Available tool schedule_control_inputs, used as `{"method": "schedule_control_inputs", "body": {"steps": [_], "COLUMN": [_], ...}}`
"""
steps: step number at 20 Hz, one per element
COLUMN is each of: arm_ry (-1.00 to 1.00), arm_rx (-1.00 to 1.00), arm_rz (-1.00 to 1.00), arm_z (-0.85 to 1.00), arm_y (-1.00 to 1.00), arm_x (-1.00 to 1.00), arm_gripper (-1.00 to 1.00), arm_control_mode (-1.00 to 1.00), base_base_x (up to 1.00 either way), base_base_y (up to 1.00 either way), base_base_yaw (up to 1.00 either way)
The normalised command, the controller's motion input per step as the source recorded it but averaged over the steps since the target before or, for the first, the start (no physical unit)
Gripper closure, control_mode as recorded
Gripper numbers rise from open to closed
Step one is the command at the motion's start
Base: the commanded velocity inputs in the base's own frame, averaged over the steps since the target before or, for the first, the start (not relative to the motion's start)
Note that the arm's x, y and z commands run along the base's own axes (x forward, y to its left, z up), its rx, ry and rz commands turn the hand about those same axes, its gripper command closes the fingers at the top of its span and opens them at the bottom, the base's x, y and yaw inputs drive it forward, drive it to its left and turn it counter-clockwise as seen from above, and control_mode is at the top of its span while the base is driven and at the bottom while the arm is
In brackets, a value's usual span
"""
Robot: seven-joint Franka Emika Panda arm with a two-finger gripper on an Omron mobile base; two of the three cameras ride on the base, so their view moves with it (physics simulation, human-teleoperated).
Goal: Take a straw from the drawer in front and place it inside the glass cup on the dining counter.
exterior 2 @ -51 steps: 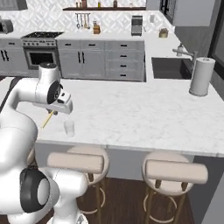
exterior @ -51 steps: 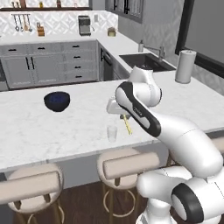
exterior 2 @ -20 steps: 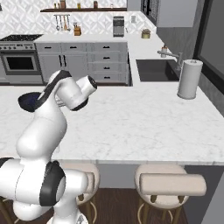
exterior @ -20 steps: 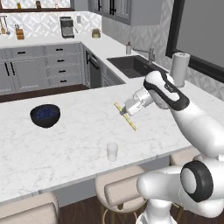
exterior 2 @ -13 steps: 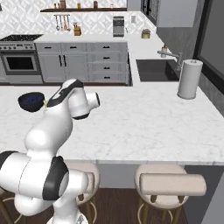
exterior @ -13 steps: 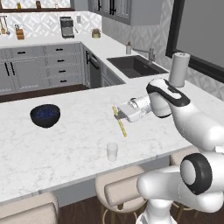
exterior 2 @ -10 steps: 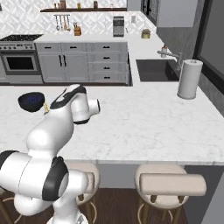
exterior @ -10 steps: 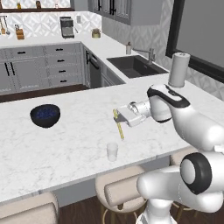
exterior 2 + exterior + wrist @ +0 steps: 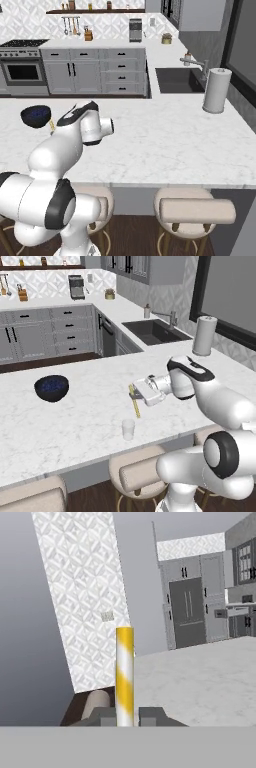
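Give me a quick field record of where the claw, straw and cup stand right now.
claw: over the dining counter, pointing sideways, shut on the straw
straw: yellow-and-white striped, held between the fingertips, tilted above the counter
glass cup: upright on the counter near its front edge, empty
straw vs cup: apart; the straw's lower end sits above and beyond the cup, not inside
blue bowl: on the counter, well clear of the cup
paper towel roll: upright near the sink

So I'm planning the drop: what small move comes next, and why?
Probably bring the gripper toward the near edge until the straw it holds hangs over the glass cup, because the cup stands apart from the straw's lower end, nearer the dining counter edge.
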Motion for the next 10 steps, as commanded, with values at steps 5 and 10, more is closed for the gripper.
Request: {"method": "schedule_control_inputs", "body": {"steps": [5, 10], "arm_ry": [0.00, 0.00], "arm_rx": [0.02, 0.02], "arm_rz": [0.00, 0.00], "arm_z": [-0.16, -0.32], "arm_y": [0.20, 0.13], "arm_x": [0.00, 0.09], "arm_gripper": [1.00, 1.00], "arm_control_mode": [-1.00, -1.00], "base_base_x": [0.00, 0.00], "base_base_y": [0.00, 0.00], "base_base_yaw": [0.00, 0.00]}}
